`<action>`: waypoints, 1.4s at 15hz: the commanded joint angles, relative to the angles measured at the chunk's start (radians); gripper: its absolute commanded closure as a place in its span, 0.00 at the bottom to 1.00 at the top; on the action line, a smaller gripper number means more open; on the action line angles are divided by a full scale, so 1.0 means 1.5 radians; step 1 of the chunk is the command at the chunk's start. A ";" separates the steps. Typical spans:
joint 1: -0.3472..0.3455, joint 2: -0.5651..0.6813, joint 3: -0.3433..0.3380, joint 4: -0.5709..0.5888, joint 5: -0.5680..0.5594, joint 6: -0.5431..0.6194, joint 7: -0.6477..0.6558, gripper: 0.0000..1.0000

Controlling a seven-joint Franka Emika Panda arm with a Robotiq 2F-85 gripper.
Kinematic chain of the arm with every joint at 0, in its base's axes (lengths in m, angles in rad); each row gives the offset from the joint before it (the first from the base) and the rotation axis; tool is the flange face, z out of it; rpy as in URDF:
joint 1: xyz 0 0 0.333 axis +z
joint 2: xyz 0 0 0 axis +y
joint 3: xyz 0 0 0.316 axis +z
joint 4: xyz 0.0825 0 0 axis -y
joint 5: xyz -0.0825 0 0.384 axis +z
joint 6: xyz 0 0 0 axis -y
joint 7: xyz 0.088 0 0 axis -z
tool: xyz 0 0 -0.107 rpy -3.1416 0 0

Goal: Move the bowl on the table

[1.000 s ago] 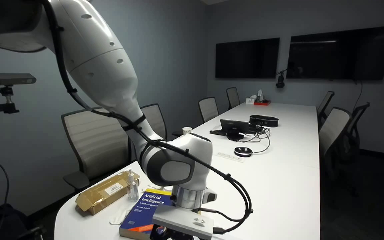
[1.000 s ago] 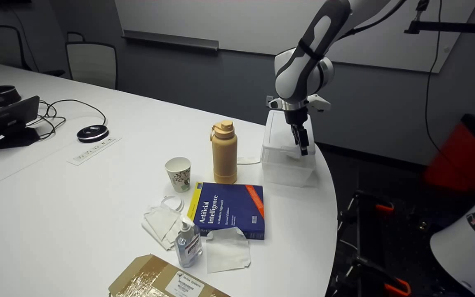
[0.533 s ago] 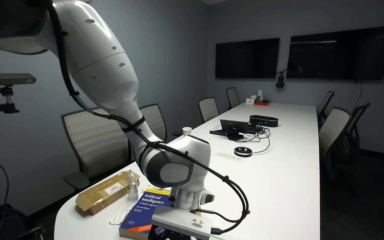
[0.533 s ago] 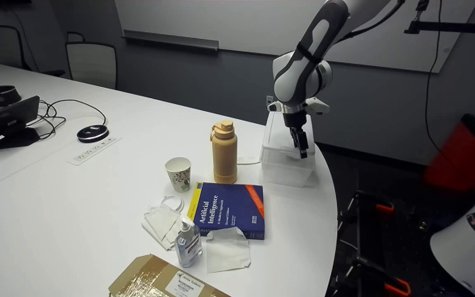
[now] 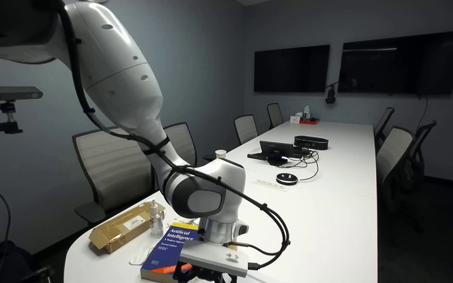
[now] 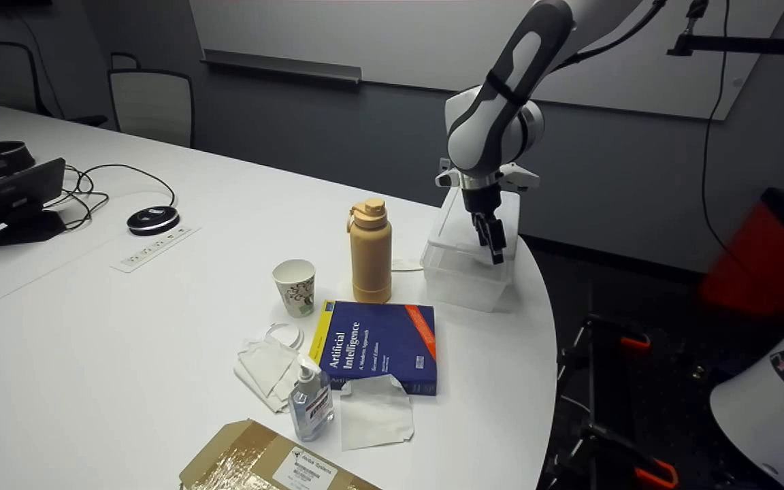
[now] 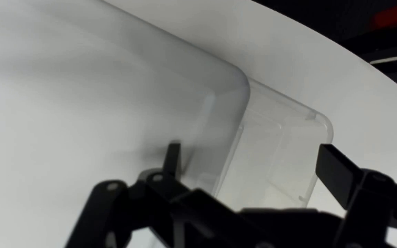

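- A long white conference table (image 6: 126,381) runs from its rounded end beside the white robot base (image 6: 766,401) toward a wall bearing two dark screens (image 5: 291,68).
- Over that rounded end, the Robotiq gripper (image 7: 252,160) points downward, jaws spread wide; in the wrist view one finger (image 7: 173,160) shows over a white lid (image 7: 81,120), the other by the far rim of a clear plastic storage box (image 6: 467,282). Whether either touches it cannot be told.
- The storage box rests on the table, close to the curved edge, its clear end showing past the lid's rounded corner.
- Near the box, a tan water bottle (image 6: 371,258) stands upright, close to a blue "Artificial Intelligence" textbook (image 6: 373,344) lying cover up.
- A patterned paper cup (image 6: 295,289) stands nearby.
- Beside the textbook, a clear pump bottle (image 6: 312,406) stands between white paper napkins (image 6: 377,415); a cardboard carton (image 5: 114,232) lies near it.
- Farther down the table sit a round black conference puck (image 5: 287,179) and a touch-screen console (image 5: 277,149) amid looping cables.
- Mesh-backed chairs (image 5: 114,165) line both long sides.
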 commanded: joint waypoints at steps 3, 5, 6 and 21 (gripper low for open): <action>-0.011 -0.009 0.024 -0.007 0.009 0.002 -0.051 0.00; -0.009 -0.010 0.030 -0.008 0.013 0.002 -0.063 0.00; -0.007 -0.011 0.033 -0.009 0.013 0.002 -0.066 0.00; 0.011 -0.018 0.099 -0.014 0.052 -0.007 -0.072 0.00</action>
